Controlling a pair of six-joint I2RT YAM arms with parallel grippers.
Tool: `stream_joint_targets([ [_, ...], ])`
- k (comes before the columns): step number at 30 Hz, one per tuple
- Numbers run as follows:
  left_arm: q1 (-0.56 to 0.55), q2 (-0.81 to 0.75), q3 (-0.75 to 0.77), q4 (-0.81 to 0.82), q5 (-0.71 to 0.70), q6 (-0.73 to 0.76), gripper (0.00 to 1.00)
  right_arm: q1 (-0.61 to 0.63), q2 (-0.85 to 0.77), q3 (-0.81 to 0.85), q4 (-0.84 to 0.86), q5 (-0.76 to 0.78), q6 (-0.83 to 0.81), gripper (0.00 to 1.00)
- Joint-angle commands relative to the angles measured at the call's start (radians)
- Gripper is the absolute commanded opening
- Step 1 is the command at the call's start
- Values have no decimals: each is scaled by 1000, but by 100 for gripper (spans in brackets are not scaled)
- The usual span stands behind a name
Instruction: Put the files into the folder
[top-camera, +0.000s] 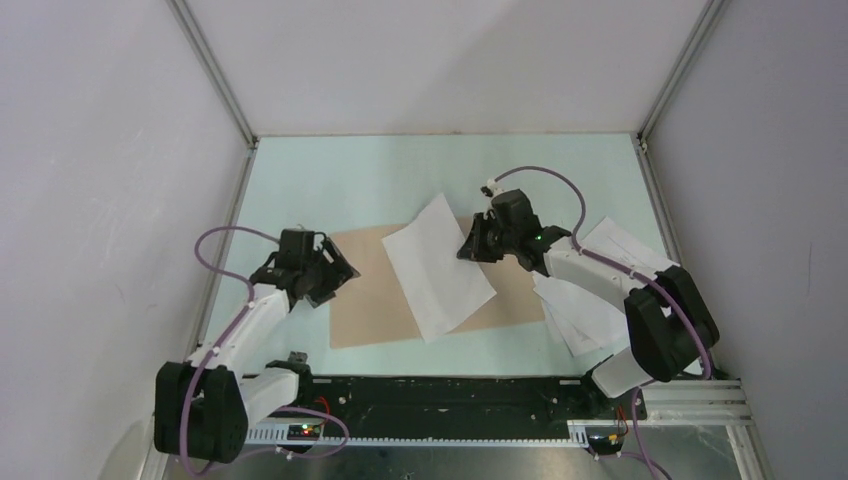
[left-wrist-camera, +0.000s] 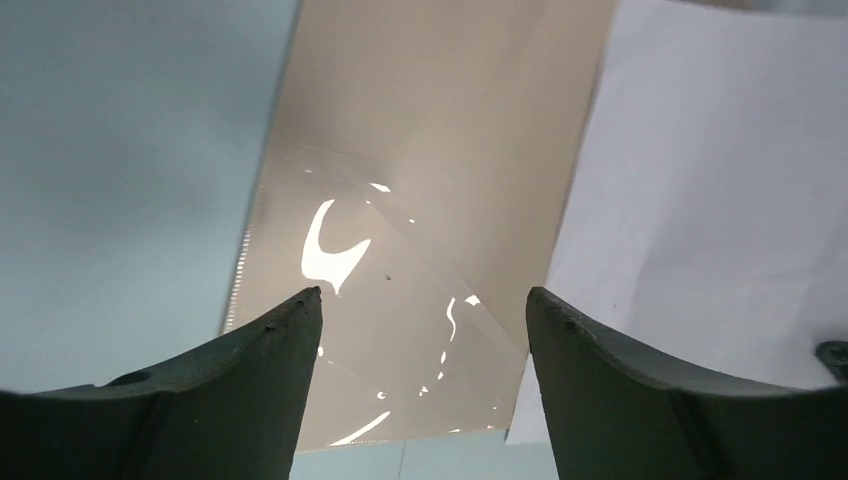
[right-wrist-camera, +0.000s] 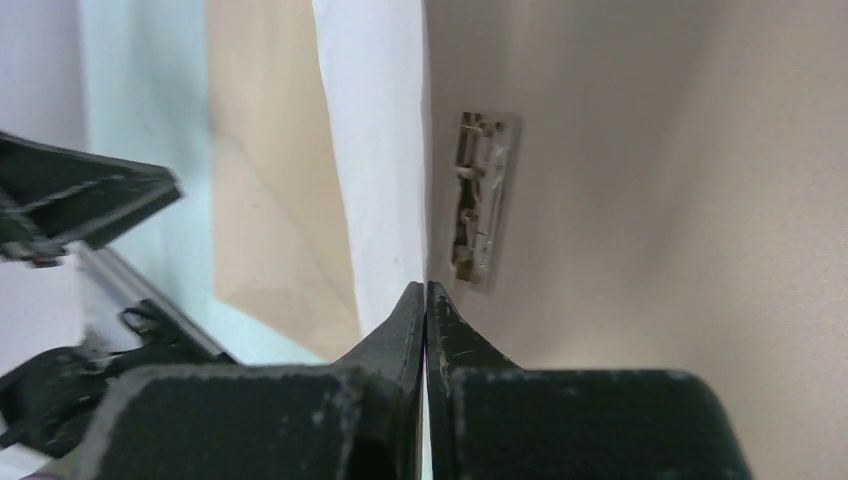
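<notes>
One sheet of the files (top-camera: 438, 268) aslant across the open folder (top-camera: 368, 300), centre frame; the rest lower right. Left gripper (top-camera: 338, 272) wide apart above folder's left edge. Right gripper (top-camera: 474, 246) clamped together at sheet's upper-right edge; hold on paper unclear.

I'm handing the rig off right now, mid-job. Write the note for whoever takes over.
Left gripper: open, empty, over the left leaf of the folder.
Right gripper: shut, apparently pinching the right edge of one sheet.
Done: the folder lies open and flat; that sheet lies askew across it.
Left: square that sheet inside, then bring over the remaining sheets lying to the right of the folder.
</notes>
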Motion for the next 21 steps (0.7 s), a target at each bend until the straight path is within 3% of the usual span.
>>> stream_joint_targets([
  [1,63,-73,-32,13,34,39,80,64,5,-13,119,228,-87,0],
  [9,128,-90,-71,6,52,57,80,143,-10,-83,311,486,-130,0],
  [21,150,-77,-89,3,62,61,81,172,28,-101,457,481,-216,0],
])
